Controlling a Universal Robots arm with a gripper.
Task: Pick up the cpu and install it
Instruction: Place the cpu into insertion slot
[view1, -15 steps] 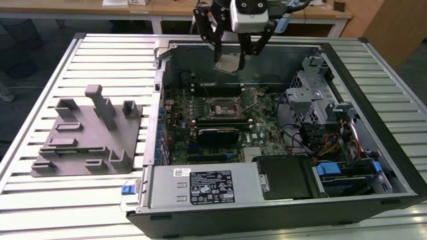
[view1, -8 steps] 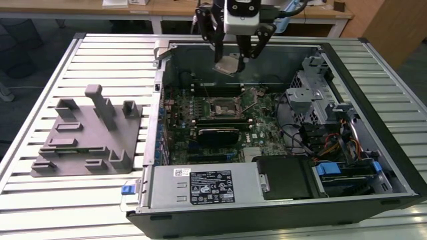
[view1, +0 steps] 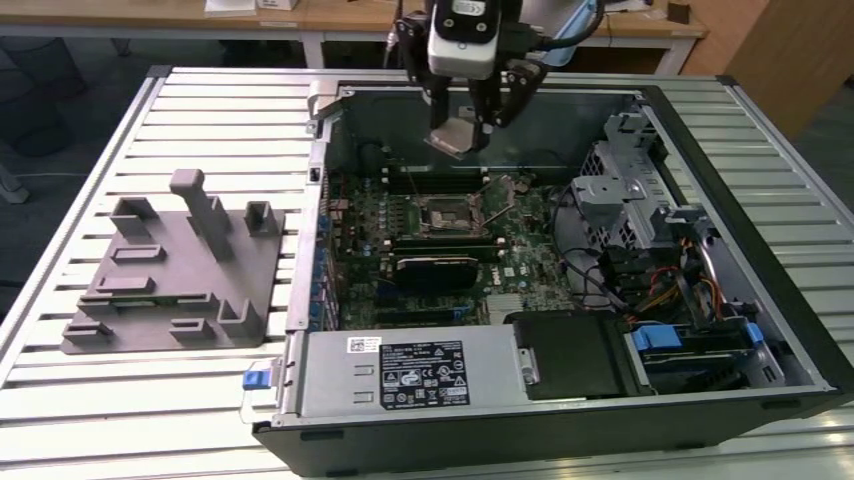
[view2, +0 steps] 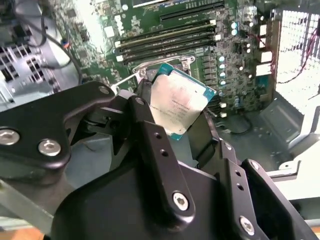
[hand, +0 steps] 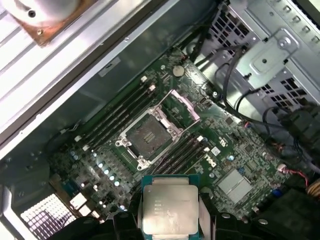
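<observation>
While the gripper (view1: 461, 128) hangs over the open computer case (view1: 747, 250), it is clamped on the cpu (view1: 454, 137), one finger on each of two opposite edges. The cpu is in the air, tilted, above the motherboard (view1: 527, 255) and not touching it.

In the second wrist view the cpu (view2: 179, 102) shows its silver lid with a thin green rim, pinched between the black fingers (view2: 150, 130). Memory slots (view2: 165, 37) lie on the board behind it.

In the first wrist view the cpu (hand: 169, 210) sits square in the gripper (hand: 170, 222). The socket (hand: 148, 136) lies below on the board, apart from it. The socket's centre is bare, with a metal frame around it and memory slots (hand: 117, 115) on both sides. In the exterior view the socket (view1: 447, 212) is near the middle of the board and the cpu is clear of it.

A power supply (view1: 400, 375) fills the case's near corner, and a metal drive cage (view1: 621, 190) stands at the exterior view's right. A grey plastic fixture (view1: 180, 270) rests on the slatted table (view1: 134, 400) at the exterior view's left of the case, well apart from the gripper.
</observation>
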